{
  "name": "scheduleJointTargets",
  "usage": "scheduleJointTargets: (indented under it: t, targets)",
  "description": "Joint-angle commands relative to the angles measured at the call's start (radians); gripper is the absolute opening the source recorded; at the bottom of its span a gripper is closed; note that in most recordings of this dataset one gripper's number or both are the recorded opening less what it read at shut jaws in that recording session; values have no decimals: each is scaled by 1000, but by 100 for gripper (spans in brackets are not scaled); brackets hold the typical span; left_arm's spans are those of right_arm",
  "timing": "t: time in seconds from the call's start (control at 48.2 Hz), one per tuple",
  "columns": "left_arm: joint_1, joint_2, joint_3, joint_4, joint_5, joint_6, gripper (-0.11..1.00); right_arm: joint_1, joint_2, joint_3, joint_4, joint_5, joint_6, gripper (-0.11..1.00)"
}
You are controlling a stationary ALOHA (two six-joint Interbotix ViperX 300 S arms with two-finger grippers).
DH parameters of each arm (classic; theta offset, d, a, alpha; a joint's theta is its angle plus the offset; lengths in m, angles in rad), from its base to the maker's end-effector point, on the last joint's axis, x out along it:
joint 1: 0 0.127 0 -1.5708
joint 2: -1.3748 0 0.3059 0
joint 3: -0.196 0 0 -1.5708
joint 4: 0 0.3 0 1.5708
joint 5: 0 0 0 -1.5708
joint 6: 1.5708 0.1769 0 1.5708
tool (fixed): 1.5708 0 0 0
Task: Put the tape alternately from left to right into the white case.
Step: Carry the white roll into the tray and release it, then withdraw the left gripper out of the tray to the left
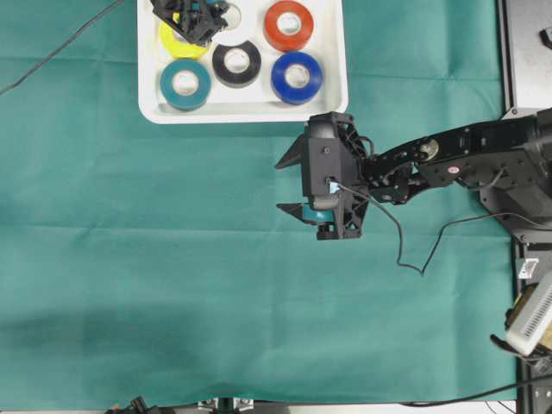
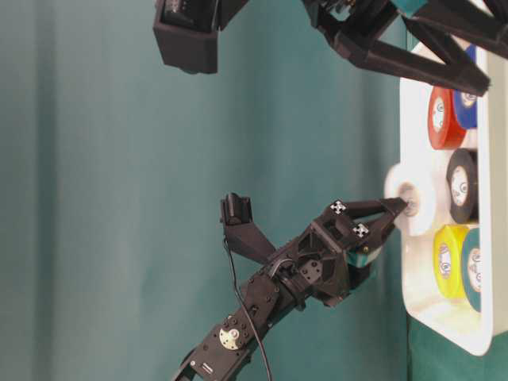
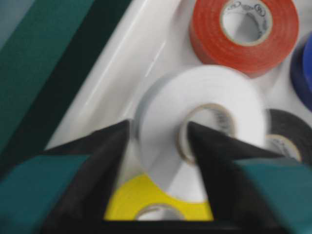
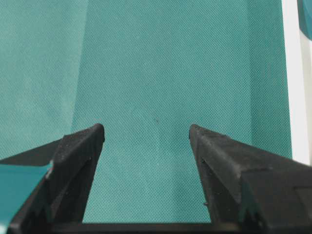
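- The white roll looks motion-blurred in the left wrist view.
- The left tool covers most of the yellow roll overhead.
- The white case is cut off by the top edge.

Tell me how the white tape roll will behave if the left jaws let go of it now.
The white tape roll looks tilted, leaning on the yellow roll, so it would probably flop flat. Being round, it might roll slightly, but the white case rim should contain it.

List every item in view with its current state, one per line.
white tape: in the case, one left gripper finger through its core, one outside
yellow tape: in the case, partly hidden
teal tape: flat in the case
black tape: flat in the case
red tape: flat in the case
blue tape: flat in the case
white case: on the cloth
left gripper: slightly parted
right gripper: open, empty
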Motion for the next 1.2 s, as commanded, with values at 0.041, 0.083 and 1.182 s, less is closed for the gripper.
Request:
scheduleJointTargets:
  t: [0.041, 0.083, 1.182]
  targets:
    - [-3, -26, -28, 0, -11, 0, 28, 3, -34, -9, -2, -5, 0, 78]
    - [-6, -29, -28, 0, -11, 0, 40, 3, -34, -11, -2, -5, 0, 78]
    - [-189, -311, 255, -3, -12, -8, 84, 3, -35, -12, -2, 3, 0, 78]
